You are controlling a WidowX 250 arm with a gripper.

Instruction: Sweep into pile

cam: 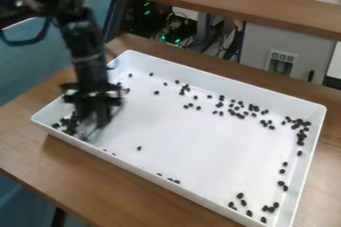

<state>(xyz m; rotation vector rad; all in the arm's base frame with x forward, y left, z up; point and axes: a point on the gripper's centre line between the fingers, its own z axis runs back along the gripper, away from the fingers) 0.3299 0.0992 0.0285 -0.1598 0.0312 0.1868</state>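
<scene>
Tray middle open — walls and beans around, end effector at left.

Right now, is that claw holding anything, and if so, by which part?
It can't be told. The claw is down in the white tray beside some small dark pieces, but any hold is unclear.

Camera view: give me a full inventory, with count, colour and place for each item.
Tray: one, white, on the table
Small pieces: many, black, scattered in the tray, some bunched in its left corner
Table: one, brown, under the tray
Raised board: one, brown, beyond the tray
Cabinet: one, grey, behind the table
Lights: several, green, among background cables
Arm: one, black, from upper left
Tool: one, black, at the tray's left end
</scene>
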